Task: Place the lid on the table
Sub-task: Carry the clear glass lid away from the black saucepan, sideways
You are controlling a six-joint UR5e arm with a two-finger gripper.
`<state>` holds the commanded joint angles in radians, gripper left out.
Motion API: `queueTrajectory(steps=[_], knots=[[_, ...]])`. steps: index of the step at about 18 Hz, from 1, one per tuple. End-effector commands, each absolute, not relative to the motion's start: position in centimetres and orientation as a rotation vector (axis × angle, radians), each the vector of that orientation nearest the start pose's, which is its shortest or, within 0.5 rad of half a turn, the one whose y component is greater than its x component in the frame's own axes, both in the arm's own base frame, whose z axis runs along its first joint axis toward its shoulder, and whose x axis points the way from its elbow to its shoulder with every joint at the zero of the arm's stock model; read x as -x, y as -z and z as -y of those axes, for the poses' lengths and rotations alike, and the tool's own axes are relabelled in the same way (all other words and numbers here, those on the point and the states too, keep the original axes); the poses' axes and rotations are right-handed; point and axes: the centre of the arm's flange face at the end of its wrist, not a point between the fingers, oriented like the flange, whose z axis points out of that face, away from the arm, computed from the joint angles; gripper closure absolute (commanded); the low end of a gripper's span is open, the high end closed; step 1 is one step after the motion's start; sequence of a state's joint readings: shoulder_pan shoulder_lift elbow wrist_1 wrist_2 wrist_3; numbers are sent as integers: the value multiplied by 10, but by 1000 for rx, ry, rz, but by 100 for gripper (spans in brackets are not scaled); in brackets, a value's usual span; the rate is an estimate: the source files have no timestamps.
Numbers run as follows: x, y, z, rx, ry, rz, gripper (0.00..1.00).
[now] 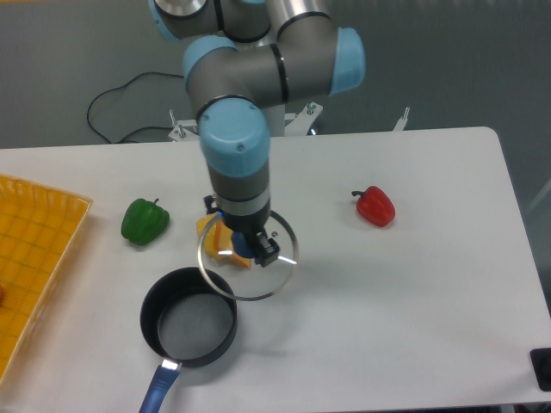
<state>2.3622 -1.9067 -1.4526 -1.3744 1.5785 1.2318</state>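
Lid (250, 275) in claw (255, 250) — seemingly above table (405, 284)

Yellow gridded tray (34, 249): cut off at left edge. Blue saucepan handle (157, 391): cut at bottom edge. Yellow-orange item (215, 237): mostly hidden behind gripper (255, 251). Lid knob: concealed.

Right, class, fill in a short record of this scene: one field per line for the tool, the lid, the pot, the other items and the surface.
tool: shut on the lid's knob, pointing down
lid: clear glass with a metal rim, held above the table, up and to the right of the saucepan
saucepan: black, uncovered, blue handle toward the front edge
peppers: green pepper at left, red pepper at right, yellow pepper partly hidden behind the tool
tray: yellow, gridded, at the left edge
table: white
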Motion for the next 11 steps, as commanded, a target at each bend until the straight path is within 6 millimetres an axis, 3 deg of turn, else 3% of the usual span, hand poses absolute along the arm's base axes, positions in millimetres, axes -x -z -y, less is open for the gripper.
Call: queueTrajectory(steps=[4,11], knots=[[368,-373,-521,3086,10,-644,43],[394,-334,-519,3065,-88,-592,44]])
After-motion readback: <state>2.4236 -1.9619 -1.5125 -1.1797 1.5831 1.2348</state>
